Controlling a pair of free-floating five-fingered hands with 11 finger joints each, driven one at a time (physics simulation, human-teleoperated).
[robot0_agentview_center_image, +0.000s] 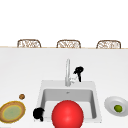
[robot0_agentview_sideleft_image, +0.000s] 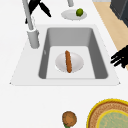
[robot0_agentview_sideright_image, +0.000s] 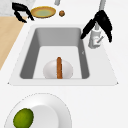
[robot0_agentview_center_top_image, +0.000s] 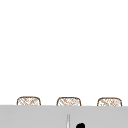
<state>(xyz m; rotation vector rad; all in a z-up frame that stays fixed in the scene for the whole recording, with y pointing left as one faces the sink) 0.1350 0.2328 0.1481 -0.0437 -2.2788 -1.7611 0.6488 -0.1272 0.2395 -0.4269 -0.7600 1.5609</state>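
- Right hand (robot0_agentview_center_image: 79, 71) hovers just beside the faucet (robot0_agentview_center_image: 67, 72), fingers (robot0_agentview_sideright_image: 86, 29) spread and hanging loose by its lever (robot0_agentview_sideright_image: 99, 40), gripping nothing.
- Left hand (robot0_agentview_center_image: 38, 114) floats at the sink's (robot0_agentview_center_image: 93, 87) 8 o'clock corner, fingers slightly curled, empty.
- In the basin, a sausage (robot0_agentview_sideleft_image: 67, 61) lies on a white plate (robot0_agentview_sideleft_image: 76, 63).
- Lime (robot0_agentview_center_image: 118, 108) sits in a white dish at 3 o'clock.

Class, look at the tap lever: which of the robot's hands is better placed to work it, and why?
Probably the right hand: its straight fingers hang just by the faucet lever. The left hand hovers at the sink's front-left corner, far from it.
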